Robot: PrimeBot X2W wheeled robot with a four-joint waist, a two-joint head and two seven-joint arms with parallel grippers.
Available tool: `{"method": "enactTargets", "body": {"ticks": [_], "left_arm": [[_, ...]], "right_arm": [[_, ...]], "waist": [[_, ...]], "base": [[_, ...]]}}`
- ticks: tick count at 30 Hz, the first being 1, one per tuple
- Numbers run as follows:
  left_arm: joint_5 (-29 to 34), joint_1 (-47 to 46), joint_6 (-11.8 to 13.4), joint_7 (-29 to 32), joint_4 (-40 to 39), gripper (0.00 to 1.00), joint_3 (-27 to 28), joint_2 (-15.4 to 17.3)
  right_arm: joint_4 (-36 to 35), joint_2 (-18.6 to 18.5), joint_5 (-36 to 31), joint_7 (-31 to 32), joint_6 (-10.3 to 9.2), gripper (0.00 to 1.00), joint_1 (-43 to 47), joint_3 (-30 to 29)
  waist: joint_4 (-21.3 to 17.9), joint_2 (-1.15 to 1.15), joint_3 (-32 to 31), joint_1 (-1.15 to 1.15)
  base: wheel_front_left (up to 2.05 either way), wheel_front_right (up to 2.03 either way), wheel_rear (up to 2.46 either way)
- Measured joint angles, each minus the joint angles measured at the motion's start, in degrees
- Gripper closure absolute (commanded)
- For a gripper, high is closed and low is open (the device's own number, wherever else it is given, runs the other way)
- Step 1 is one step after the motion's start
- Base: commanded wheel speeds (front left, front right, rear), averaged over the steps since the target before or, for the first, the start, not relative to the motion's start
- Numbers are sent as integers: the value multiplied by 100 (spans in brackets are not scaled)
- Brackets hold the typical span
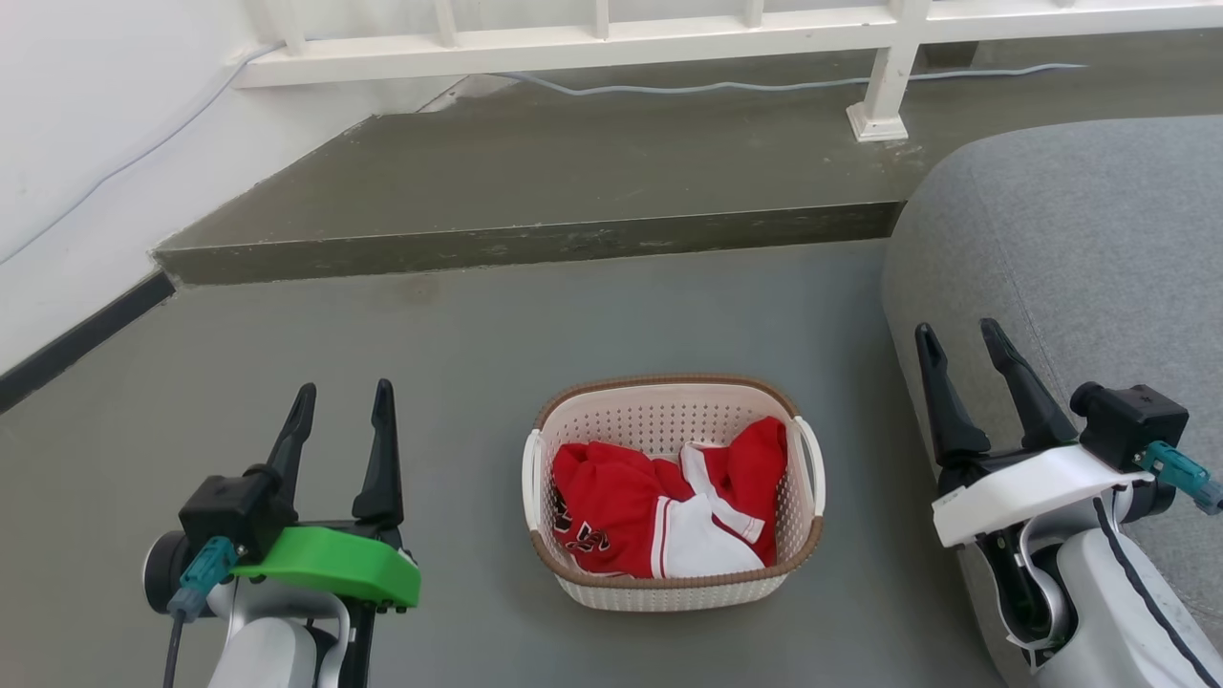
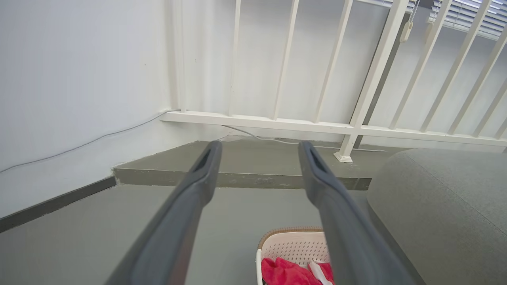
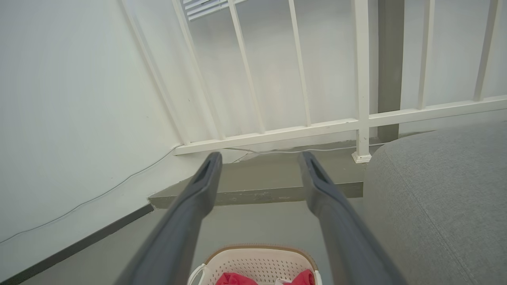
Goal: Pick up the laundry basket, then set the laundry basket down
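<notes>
The widest thing we see is the flat, smooth grey floor (image 1: 382, 315). On it sits the small cream-white plastic laundry basket with holes in its walls and a brown woven-look rim (image 1: 659, 384). The basket stands upright on the floor, so we think the picking up has not started.

To the right of the basket, near it but not touching, is the big rounded grey fabric sofa (image 1: 1070, 239). Far behind the basket runs the long white railing with thin bars (image 1: 592, 43). In front of the railing is the low raised grey step (image 1: 535, 172), well apart from the basket.

Next come the two arms. The left gripper with the green plastic cover (image 1: 345, 387) waits to the left of the basket. The right gripper with the white plastic cover (image 1: 955, 328) waits to its right. Each has its two long dark fingers spread apart with nothing between them. We think they sit one on each side because the basket has a handle on each side, so both can come in together.

Inside the basket lie soft red and white clothes (image 1: 621, 506). They are piled low, below the rim, so we think they will not fall out when the basket goes up.

Smallest are the two thin white loop handles (image 1: 819, 468), one on each side wall of the basket. They look to us like the best spots to grab.
</notes>
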Motion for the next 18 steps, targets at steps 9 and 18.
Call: {"method": "enactTargets", "body": {"ticks": [9,18], "left_arm": [[0,-62,4,-1,0,0,20,0],[-20,-73,4,-1,0,0,9,0]], "right_arm": [[67,32,-15,0,10,0,-3,-67],[133,58,-45,0,33,0,-3,-109]], "waist": [[5,0,-7,0],[0,0,6,0]], "base": [[0,0,0],[0,0,0]]}}
